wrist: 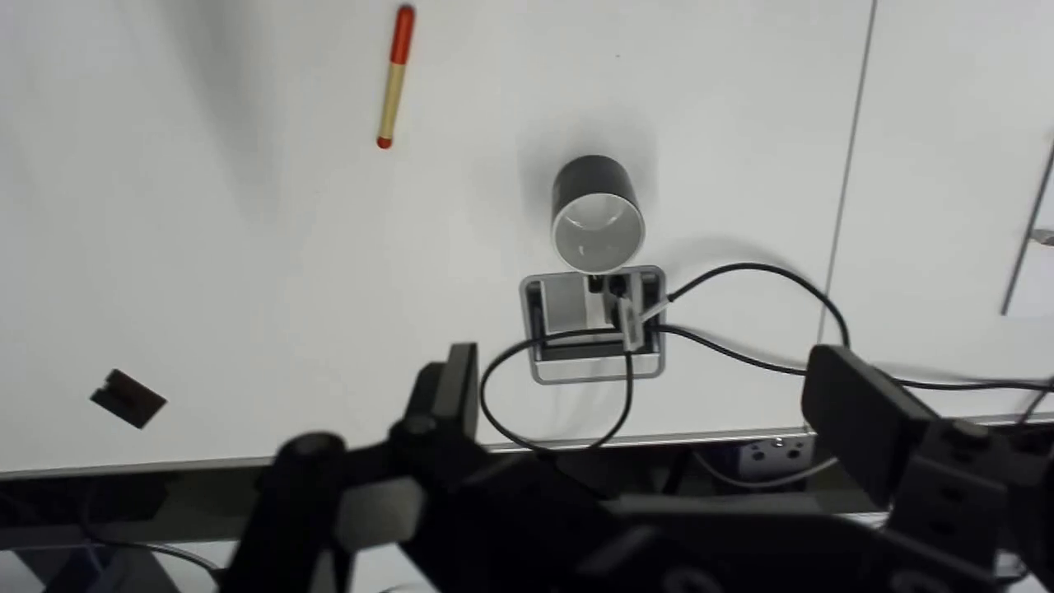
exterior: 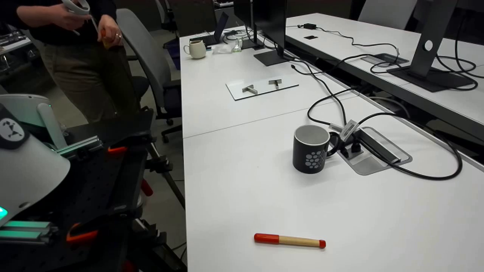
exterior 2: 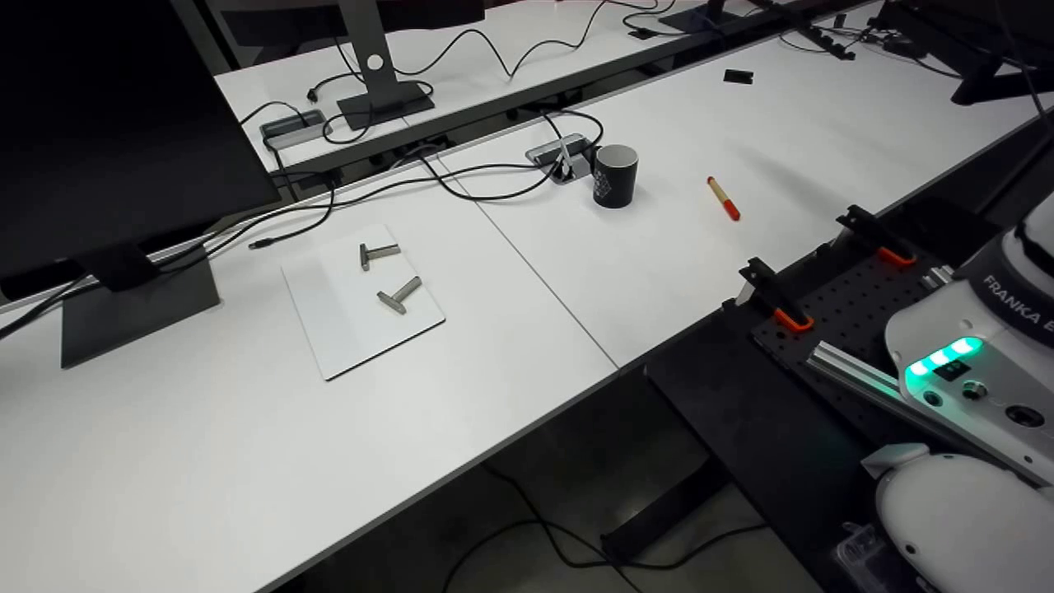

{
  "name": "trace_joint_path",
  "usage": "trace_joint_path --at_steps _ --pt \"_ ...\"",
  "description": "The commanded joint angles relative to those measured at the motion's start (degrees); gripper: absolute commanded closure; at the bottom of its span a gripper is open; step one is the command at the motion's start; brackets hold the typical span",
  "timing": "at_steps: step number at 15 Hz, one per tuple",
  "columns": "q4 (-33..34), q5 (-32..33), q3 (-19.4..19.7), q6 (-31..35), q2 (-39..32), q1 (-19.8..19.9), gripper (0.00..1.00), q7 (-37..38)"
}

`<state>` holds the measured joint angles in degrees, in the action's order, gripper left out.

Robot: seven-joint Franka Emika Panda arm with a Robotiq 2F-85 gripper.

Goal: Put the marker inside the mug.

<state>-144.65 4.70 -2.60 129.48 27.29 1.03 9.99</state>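
The marker [exterior: 290, 240] lies flat on the white table, with a red end section, a tan section and a small red tip. It also shows in an exterior view [exterior 2: 724, 198] and at the upper left of the wrist view [wrist: 396, 78]. The black mug [exterior: 308, 153] stands upright, apart from the marker, with a pale print and white inside. It also shows in an exterior view [exterior 2: 611, 185] and in the wrist view [wrist: 591, 177], where its opening looks empty. My gripper [wrist: 644, 362] is open and empty, high above the table; both exterior views leave it out.
A power outlet box [exterior: 365, 170] with black cables [exterior: 423, 176] sits right beside the mug's handle. A white panel [exterior 2: 338, 313] with two metal pieces [exterior 2: 400, 295] lies beyond the table seam. Monitors, a pale mug [exterior: 197, 49] and a person [exterior: 81, 56] are farther off.
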Motion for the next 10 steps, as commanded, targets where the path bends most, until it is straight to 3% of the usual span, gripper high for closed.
trace_joint_path --at_steps 1,6,8,10 --pt "-2.8 -9.1 5.8 6.9 -0.8 -4.2 0.0 -11.9" --pt "-3.1 -24.2 13.5 4.4 -3.2 -9.7 0.0 -29.6" --pt "-2.5 -25.6 13.9 2.2 -5.3 -9.1 0.0 -31.5" --pt "-2.2 -23.5 12.4 1.4 -7.6 -6.9 0.0 -28.6"
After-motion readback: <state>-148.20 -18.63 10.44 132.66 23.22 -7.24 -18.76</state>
